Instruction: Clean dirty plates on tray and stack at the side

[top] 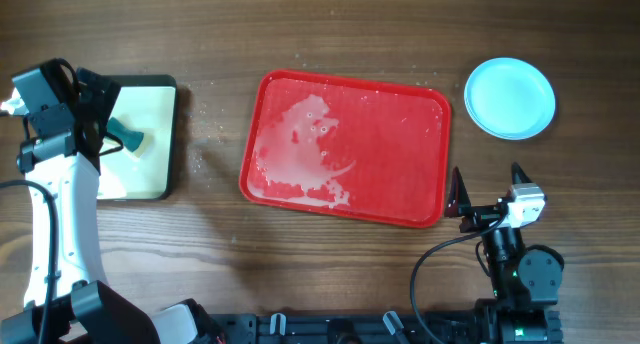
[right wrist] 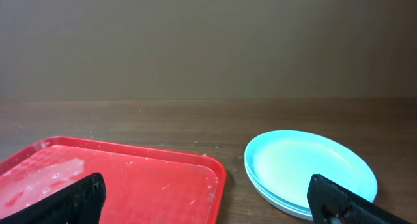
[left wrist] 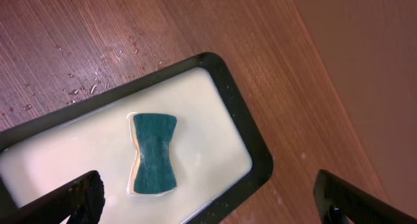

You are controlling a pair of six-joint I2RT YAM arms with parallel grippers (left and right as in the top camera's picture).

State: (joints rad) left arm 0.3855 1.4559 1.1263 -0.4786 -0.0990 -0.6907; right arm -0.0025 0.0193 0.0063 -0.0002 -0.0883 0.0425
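Dark wood-grain table [top: 220, 234], plain brown wall behind. The large red rectangular plastic tray [top: 400, 154] sits mid-table, with whitish foam smeared over its left half. The round pale-blue plastic plates [top: 510, 97] are stacked just off its far right corner, a strip of bare wood between them. Two rims show; more I cannot tell. The left gripper [left wrist: 208, 195] hangs spread wide over the black-rimmed cream tray [left wrist: 234, 100] holding a teal sponge [left wrist: 154, 154]. The right gripper [right wrist: 208, 198] gapes wide near the red tray's corner.
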